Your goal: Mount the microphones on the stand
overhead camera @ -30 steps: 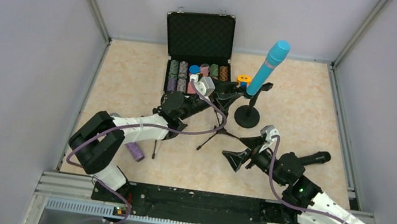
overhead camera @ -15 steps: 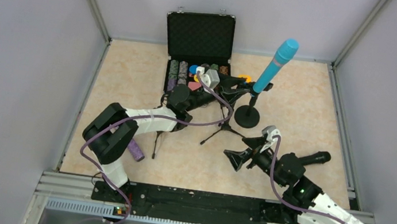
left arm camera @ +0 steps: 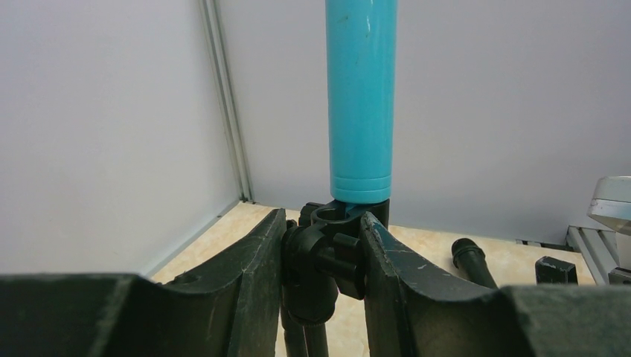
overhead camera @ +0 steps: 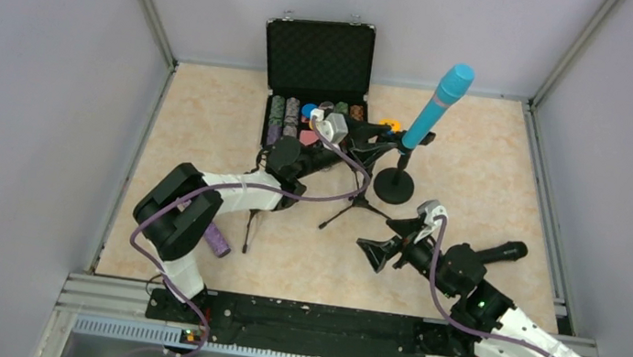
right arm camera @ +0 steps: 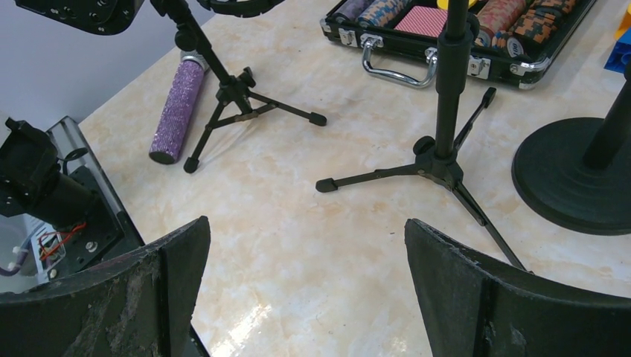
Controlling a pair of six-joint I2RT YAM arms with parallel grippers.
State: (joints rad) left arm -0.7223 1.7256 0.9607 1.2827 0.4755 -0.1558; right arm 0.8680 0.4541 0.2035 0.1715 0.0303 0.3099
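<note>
Squeezing the black plastic clip (left arm camera: 331,256) under the long cyan stick microphone (left arm camera: 360,97), the left hand (left arm camera: 321,223) is clenched tight on it. That microphone stands in the clip on a black three-leg stand (overhead camera: 394,187). This one looks almost done. Next, I think the hand must let go softly, so nothing tips. The right hand (right arm camera: 306,230) hangs wide and empty over the pale marble surface (right arm camera: 298,201). The glittery purple microphone (right arm camera: 177,111) lies beside a black three-leg stand (right arm camera: 234,89). Up close, the cyan head is cut off. The black stick microphone (overhead camera: 503,252) is half hidden by the right arm.
</note>
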